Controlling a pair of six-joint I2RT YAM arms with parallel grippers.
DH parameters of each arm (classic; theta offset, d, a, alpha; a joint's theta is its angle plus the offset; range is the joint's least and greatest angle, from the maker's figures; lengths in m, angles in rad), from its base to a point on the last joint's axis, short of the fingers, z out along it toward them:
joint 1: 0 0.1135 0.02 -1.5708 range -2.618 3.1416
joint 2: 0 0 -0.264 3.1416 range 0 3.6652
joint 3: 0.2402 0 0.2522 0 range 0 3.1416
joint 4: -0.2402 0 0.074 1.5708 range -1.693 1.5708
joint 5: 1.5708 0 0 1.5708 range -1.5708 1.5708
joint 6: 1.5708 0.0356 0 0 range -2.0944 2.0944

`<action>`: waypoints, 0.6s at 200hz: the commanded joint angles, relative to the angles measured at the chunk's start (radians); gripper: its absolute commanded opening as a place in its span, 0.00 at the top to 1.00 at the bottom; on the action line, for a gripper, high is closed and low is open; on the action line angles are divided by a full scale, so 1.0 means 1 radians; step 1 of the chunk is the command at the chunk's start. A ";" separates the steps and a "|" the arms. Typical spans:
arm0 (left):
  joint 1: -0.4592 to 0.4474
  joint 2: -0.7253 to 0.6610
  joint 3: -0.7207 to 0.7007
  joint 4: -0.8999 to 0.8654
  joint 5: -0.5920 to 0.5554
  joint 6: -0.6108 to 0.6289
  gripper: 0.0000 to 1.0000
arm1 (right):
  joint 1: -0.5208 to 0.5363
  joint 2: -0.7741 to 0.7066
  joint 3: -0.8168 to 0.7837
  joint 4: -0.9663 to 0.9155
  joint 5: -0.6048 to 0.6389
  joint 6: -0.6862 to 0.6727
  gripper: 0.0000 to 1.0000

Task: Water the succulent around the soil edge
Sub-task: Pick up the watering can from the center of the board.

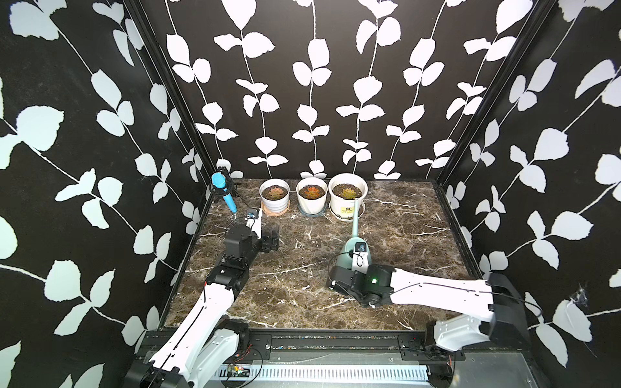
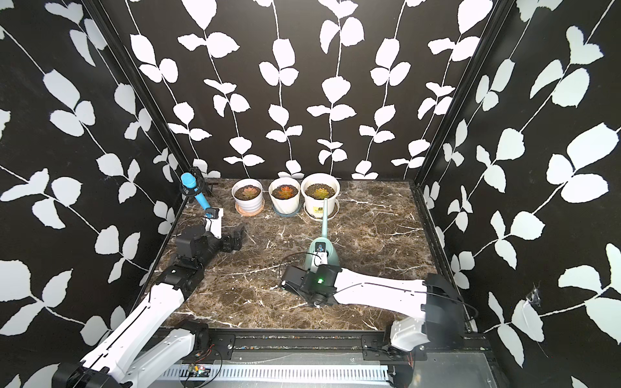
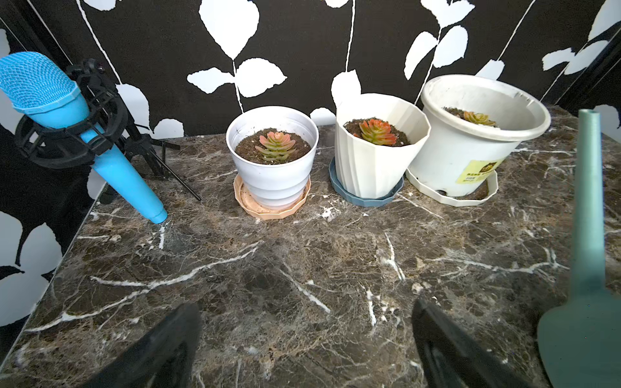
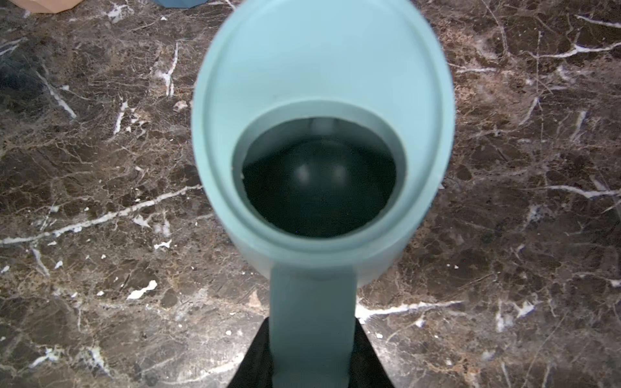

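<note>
- Gripping the watering can point(image 1: 346, 252) by its handle point(image 4: 312, 312), the right jaws are drawn in narrow, one on either side of that flat strap in the right wrist view.
- The long spout point(image 1: 354, 218) is the axis that matters. It runs from the can's body away from the robot toward the back wall, aimed at the big white pot point(image 1: 337, 205) at the right end of a row of three.
- In both top views the spout's tip lies over that pot's front wall, short of the soil point(image 1: 339, 186). In the left wrist view the tip is near the rim but apart from it.
- Pouring has not begun, I judge. The can likely needs to go forward and up, then tilt.
- The succulent point(image 1: 347, 192) sits mid-soil, leaving a wide ring of bare soil to trace.
- The middle pot point(image 1: 312, 198) and the left pot point(image 1: 275, 198) hold plants too. The spout's aim suggests the big one is meant, though the task does not say.
- The right arm is nearer that pot.
- The left jaws gape wide and hold nothing. They hover over the bare surface point(image 3: 302, 268) near a blue microphone point(image 1: 221, 188), well apart from the can.
- The can's opening point(image 4: 319, 181) is dark with glints, perhaps water. Whether its base rests on the surface I cannot tell.
</note>
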 commanded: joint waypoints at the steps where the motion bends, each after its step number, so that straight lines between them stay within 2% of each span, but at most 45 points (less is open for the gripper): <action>1: -0.004 -0.013 -0.016 0.009 -0.005 0.014 0.01 | -0.004 -0.096 -0.044 0.015 0.018 -0.104 1.00; 61: -0.008 -0.013 -0.013 0.013 -0.012 0.024 0.01 | -0.006 -0.310 -0.093 -0.057 0.040 -0.237 1.00; 120: -0.008 -0.010 -0.010 0.014 -0.011 0.024 0.01 | -0.007 -0.490 -0.176 0.039 0.105 -0.408 1.00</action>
